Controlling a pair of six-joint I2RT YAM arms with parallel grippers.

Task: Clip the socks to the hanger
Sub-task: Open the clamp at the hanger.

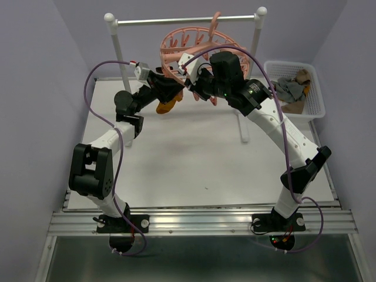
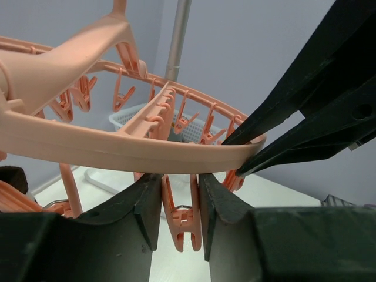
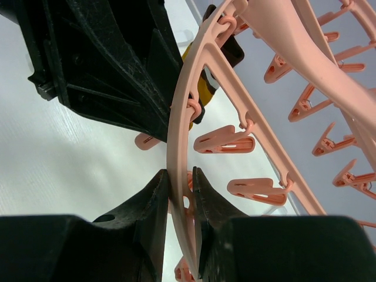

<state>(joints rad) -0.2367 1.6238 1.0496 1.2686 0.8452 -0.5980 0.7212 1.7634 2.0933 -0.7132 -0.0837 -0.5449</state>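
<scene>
The salmon-pink hanger [image 1: 202, 44] hangs by its hook from the rail. My right gripper [image 1: 194, 79] is shut on the hanger's ring [image 3: 174, 135], which runs between its jaws [image 3: 182, 185]. My left gripper [image 1: 175, 88] is beside it, and its fingers [image 2: 179, 202] press both sides of a dangling clip [image 2: 183, 220] under the ring. An orange-mustard sock [image 1: 167, 106] hangs just below the left gripper, and a bit of it shows in the right wrist view [image 3: 204, 88]. I cannot tell what holds it. More socks [image 1: 289, 88] lie in the basket.
The white-posted metal rail stand [image 1: 188, 20] stands at the back of the white table [image 1: 194, 164]. A white mesh basket [image 1: 317, 103] sits at the back right. The right gripper's black fingers [image 2: 305, 117] cross the left wrist view. Purple cables loop over both arms.
</scene>
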